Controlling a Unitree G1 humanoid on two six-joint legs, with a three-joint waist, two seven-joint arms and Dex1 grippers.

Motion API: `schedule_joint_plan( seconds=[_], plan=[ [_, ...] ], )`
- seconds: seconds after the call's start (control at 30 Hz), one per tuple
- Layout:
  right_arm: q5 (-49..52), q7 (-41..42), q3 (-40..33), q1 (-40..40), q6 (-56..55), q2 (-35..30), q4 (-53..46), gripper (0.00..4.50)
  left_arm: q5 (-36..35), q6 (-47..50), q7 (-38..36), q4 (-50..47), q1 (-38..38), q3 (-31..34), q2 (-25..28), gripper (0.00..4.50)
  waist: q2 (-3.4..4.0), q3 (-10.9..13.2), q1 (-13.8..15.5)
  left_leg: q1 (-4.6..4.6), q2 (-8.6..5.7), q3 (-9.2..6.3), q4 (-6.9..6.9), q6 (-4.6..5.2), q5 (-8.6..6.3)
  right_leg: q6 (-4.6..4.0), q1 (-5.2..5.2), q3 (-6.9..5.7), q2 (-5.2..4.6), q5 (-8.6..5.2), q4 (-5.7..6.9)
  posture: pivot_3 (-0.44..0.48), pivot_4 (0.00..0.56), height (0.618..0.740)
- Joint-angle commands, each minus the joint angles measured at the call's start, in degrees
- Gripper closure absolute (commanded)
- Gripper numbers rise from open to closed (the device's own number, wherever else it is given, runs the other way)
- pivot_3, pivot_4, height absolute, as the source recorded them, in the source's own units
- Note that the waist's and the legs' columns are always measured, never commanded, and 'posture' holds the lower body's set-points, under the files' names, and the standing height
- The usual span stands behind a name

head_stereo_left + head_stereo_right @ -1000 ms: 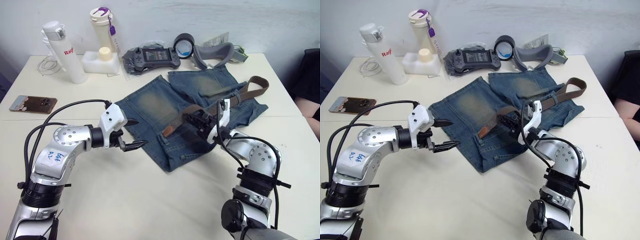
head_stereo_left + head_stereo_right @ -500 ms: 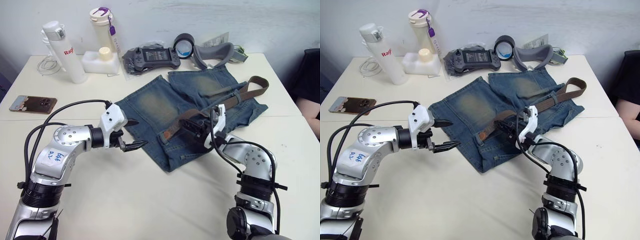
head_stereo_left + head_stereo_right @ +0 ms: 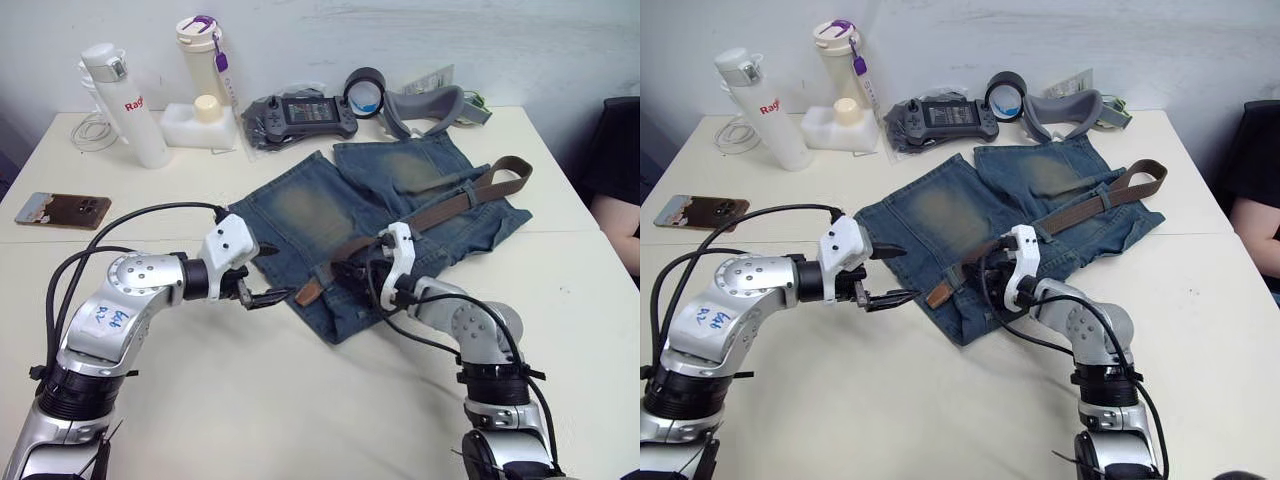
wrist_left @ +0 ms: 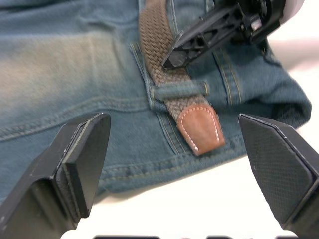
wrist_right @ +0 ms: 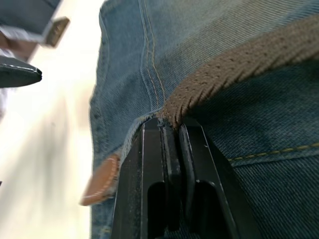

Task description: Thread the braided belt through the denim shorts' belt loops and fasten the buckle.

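Note:
The denim shorts lie flat mid-table. The braided belt runs across them from the far right down to its tan tip near the shorts' left edge. In the left wrist view the tip has passed under one of the belt loops. My right gripper is shut on the belt just behind that loop, with its fingertips pinching the strap. My left gripper is open a little to the left of the tip, its fingers spread wide. The buckle is hidden.
Along the back stand two white bottles, a small white jar, a game controller, a tape roll and a grey padded band. A phone lies at the left. A person sits at the right edge.
My right gripper has slid left with the belt, pushing the tan tip toward the shorts' left edge. The belt's far end has drawn straighter. The left gripper has barely moved.

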Motion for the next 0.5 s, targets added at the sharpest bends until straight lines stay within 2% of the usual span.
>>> schedule_joint_plan(
  seconds=[0.03,0.07,0.2,0.33,0.5],
  plan=[
    [0.8,0.2,-1.9,-0.1,-1.9,1.2,-0.2,3.69,3.0,-1.7,2.4,-3.8,0.8,-3.3,-0.8,0.00,0.00,0.0,0.1,0.00,0.00,0.00,0.00,0.00,0.00,0.00,0.00,0.00,0.00,0.00,0.01,0.000,0.150,0.731],
    [1.1,0.3,-2.3,-0.2,-1.6,1.1,-0.3,3.40,3.3,-1.8,2.6,-4.1,0.9,-3.7,-0.9,0.00,0.00,0.0,0.2,-0.01,0.00,0.00,0.00,0.00,0.00,0.00,0.00,0.00,-0.01,0.00,0.00,0.000,0.150,0.731],
    [1.8,1.9,-3.5,-1.0,1.6,-4.0,-2.9,1.47,6.5,-0.8,5.2,-7.3,1.9,-8.1,-1.9,0.00,0.00,0.0,0.4,-0.04,-0.02,-0.01,0.00,0.01,-0.01,0.00,0.00,0.00,-0.03,0.00,-0.02,0.000,0.150,0.731],
    [4.1,2.5,-4.7,-2.6,5.1,-6.7,-3.7,1.47,10.9,-0.6,7.8,-7.7,1.7,-11.8,-2.4,0.00,-0.01,0.0,0.5,-0.04,-0.04,-0.04,0.09,0.04,0.00,0.00,0.04,-0.01,-0.07,0.00,0.01,0.000,0.150,0.731],
    [5.9,2.4,-5.6,-4.5,7.6,-6.8,-3.9,1.47,17.1,-1.4,11.7,-5.4,0.7,-13.8,-2.5,0.00,0.00,0.0,0.2,-0.04,-0.03,-0.04,0.07,0.04,0.00,0.00,0.02,-0.02,-0.05,0.00,0.02,0.000,0.150,0.731]
  ],
)
